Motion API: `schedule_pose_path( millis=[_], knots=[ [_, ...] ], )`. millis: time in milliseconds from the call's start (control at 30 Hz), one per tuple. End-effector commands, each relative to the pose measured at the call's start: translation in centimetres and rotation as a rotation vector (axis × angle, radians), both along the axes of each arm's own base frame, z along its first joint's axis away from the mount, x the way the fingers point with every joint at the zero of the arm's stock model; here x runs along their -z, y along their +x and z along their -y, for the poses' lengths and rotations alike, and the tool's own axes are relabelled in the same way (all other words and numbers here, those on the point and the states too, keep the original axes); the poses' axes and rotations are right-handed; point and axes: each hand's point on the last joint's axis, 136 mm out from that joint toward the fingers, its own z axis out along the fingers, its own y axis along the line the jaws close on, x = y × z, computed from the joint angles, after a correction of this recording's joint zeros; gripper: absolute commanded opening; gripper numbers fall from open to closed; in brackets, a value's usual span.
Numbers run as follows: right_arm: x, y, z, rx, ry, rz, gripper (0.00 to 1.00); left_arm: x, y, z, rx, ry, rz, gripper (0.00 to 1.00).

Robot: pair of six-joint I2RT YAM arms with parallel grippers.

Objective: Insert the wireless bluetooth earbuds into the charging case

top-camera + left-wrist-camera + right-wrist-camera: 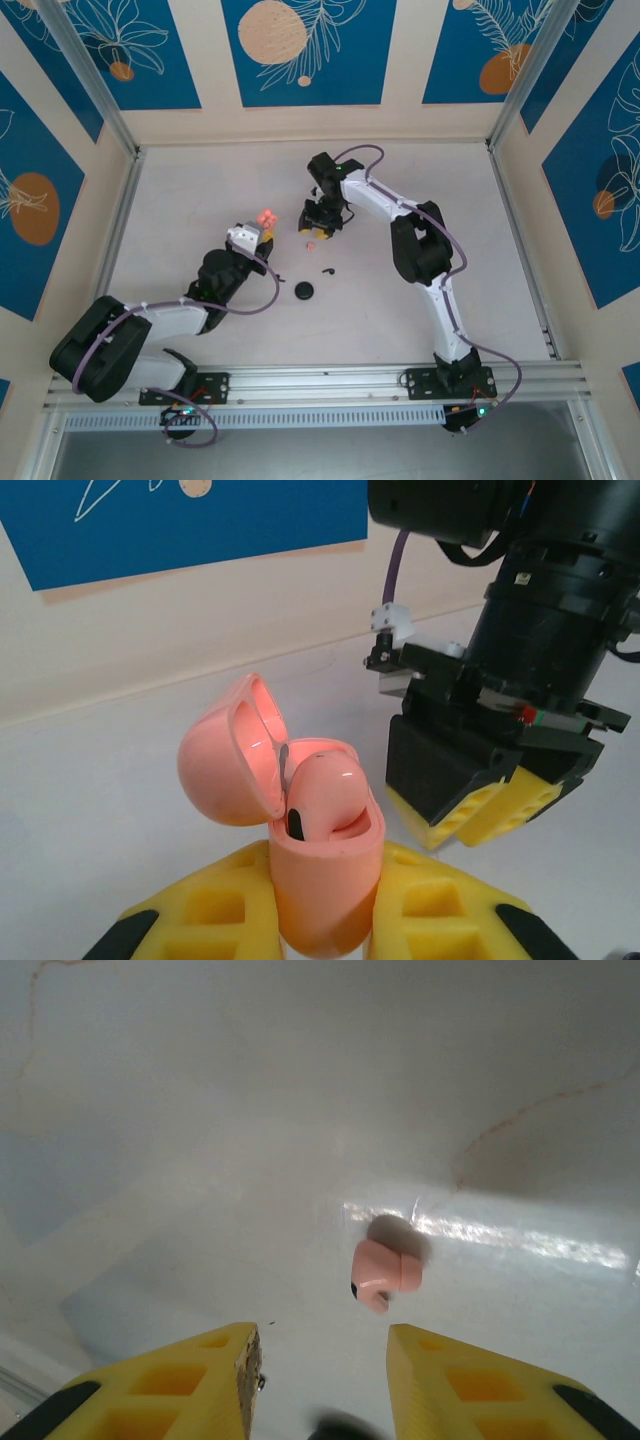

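Note:
My left gripper [330, 868] is shut on the pink charging case [325, 880] and holds it upright. The case lid [228, 755] is swung open, and one pale pink earbud [325, 795] sits in the case. In the top view the left gripper [256, 233] holds the case [265, 217] left of centre. A second pink earbud [385, 1270] lies on the table just ahead of my right gripper [322, 1348], which is open with nothing between its fingers. From above, the right gripper [320, 220] hangs over this bud [311, 241], close beside the case.
A black comma-shaped bud [328, 270] and a round black object [304, 290] lie on the white table [400, 320] nearer the bases. The right gripper's yellow fingers [480, 805] hang just right of the case. Raised walls surround the table.

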Motion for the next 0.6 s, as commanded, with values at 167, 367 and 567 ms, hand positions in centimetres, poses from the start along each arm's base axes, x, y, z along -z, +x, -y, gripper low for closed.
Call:
schedule_pose_path(
  millis=[167, 367, 567],
  knots=[
    [2.2, -1.4, -0.5, -0.051, -0.053, -0.086, 0.39, -0.1, 0.2, -1.0, -0.027, -0.011, -0.005, 0.14],
    [3.8, -2.0, -0.2, -0.066, -0.103, -0.103, 0.4, -0.1, 0.2, -1.0, -0.025, -0.013, -0.007, 0.14],
    [4.8, -2.4, -0.2, -0.074, -0.122, -0.12, 0.37, 0.1, 0.2, -1.1, -0.026, -0.011, -0.012, 0.14]
  ],
)
